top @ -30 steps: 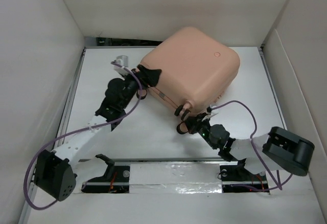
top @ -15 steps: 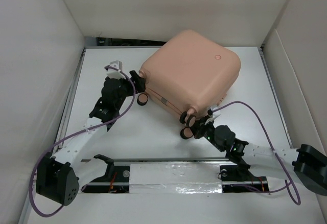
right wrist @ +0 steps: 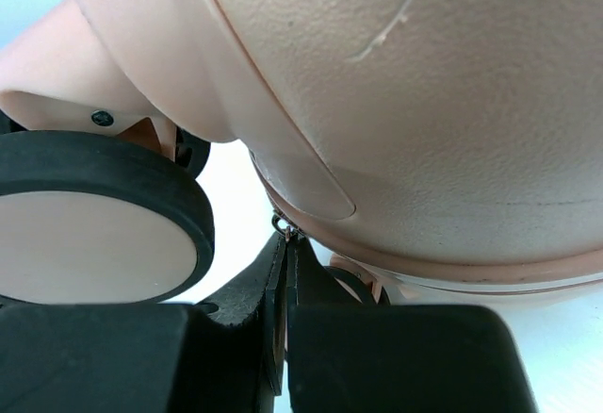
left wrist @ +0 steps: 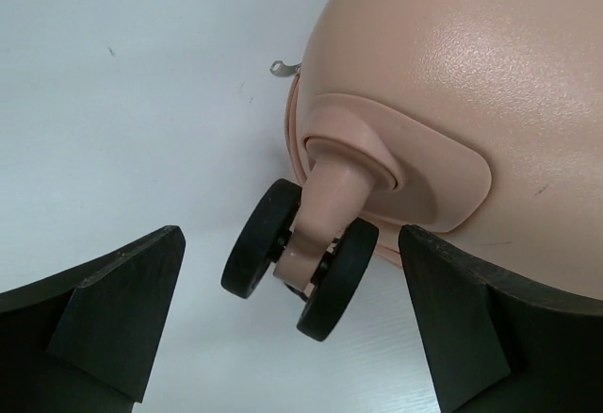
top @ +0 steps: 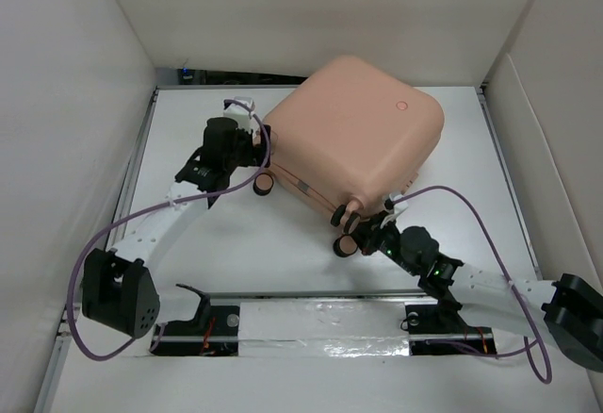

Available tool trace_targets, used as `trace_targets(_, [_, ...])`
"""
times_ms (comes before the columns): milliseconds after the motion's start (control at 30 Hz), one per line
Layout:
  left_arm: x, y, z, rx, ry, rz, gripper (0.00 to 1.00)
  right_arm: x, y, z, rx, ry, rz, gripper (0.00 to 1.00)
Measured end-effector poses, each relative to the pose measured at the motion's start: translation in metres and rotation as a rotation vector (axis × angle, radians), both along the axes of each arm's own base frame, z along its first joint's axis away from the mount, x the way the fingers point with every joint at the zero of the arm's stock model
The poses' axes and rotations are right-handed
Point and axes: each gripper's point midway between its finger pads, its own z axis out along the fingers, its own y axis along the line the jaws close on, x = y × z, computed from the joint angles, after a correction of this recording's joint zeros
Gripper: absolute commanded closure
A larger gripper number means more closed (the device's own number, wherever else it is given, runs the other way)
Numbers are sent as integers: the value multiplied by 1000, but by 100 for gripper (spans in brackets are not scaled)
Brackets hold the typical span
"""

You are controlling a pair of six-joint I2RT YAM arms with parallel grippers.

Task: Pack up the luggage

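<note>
The luggage [top: 353,130], a peach-pink hard-shell suitcase, is seen closed and lying flat on the white table [top: 283,262], towards its far side and angled so that one corner points at the arms. Its casters are turned towards the near left edge.

In the left wrist view a twin caster wheel [left wrist: 254,248] with black tyres is framed between the fingers of the left gripper [left wrist: 290,243], which are spread wide apart and touch nothing.

At the near corner, the right gripper [right wrist: 285,253] is pressed fully together, and a small metal zipper pull [right wrist: 282,225] is pinched at its tips, just below the zipper seam. A second caster [right wrist: 94,243] is seen beside it.

The scene is enclosed by white walls [top: 75,55].
</note>
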Motion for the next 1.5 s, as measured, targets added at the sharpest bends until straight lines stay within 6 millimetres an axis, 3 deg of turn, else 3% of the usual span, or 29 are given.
trace_targets(167, [12,-3,-6,80,34,-79,15,0,0,0,1,1,5,100])
trace_targets(333, [13,-12,-18,99,74,-158,36,0,-1,0,-2,0,8,100])
trace_targets(367, [14,-15,-21,102,83,-177,42,0,-1,0,-2,0,10,100])
trace_targets(400, [14,-17,-22,100,88,-190,61,0,-1,0,-3,-1,12,100])
trace_targets(467, [18,-21,-17,115,73,-244,78,1,-1,-1,-5,0,12,100])
trace_targets(500, [17,-24,-12,122,68,-282,97,2,-2,0,-3,-2,7,100])
trace_targets(533, [16,-26,-12,126,71,-299,100,2,-4,0,-6,0,2,100])
trace_targets(733, [17,-36,-14,93,91,-285,100,13,-16,0,-20,21,-12,100])
trace_targets(867, [8,-56,-12,80,66,-270,100,25,-37,-4,-46,68,-51,100])
trace_targets(1067, [-25,-91,-13,46,-10,-238,100,52,-94,-2,-95,163,-227,100])
trace_targets(1267, [-77,-132,-15,-183,-69,-246,100,88,-162,12,-142,236,-451,100])
trace_targets(1367, [-95,-149,-19,-276,-74,-247,100,98,-173,9,-124,257,-463,100])
trace_targets(1500, [-105,-163,-22,-359,-67,-242,100,108,-173,11,-44,186,-493,100])
